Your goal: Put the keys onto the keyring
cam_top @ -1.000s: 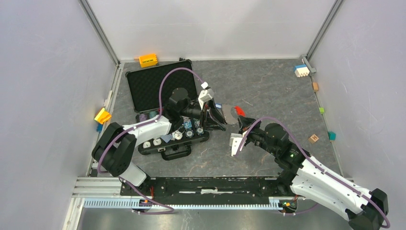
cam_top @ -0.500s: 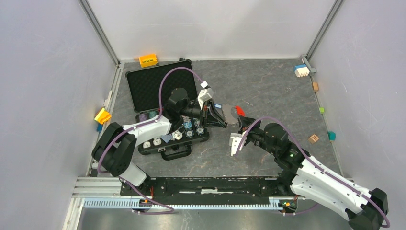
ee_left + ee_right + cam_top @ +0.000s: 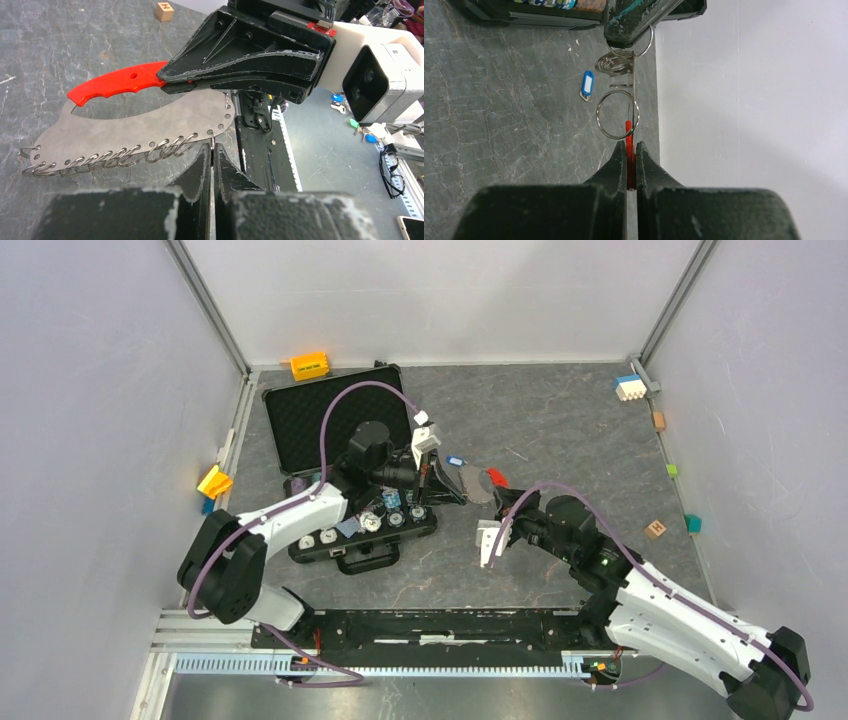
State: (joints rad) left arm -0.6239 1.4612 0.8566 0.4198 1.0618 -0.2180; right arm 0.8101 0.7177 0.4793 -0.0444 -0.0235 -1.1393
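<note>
The keyring is a flat silvery plate (image 3: 150,117) with several wire rings along its edge and a red strip (image 3: 120,82). It is held in the air between both grippers (image 3: 478,484). My right gripper (image 3: 631,146) is shut on the red strip (image 3: 628,132). My left gripper (image 3: 212,149) is shut on one wire ring at the plate's end, and it shows at the top of the right wrist view (image 3: 629,20). A small blue key tag lies on the table beside the plate (image 3: 455,460).
An open black case (image 3: 340,420) lies at the back left, its tray of poker chips (image 3: 370,525) under my left arm. Loose blocks line the walls: orange (image 3: 309,365), yellow (image 3: 214,482), blue-white (image 3: 628,387), and a wooden cube (image 3: 655,529).
My left gripper has closed on the wire ring at the plate's end. The keyring and right gripper have come down slightly.
</note>
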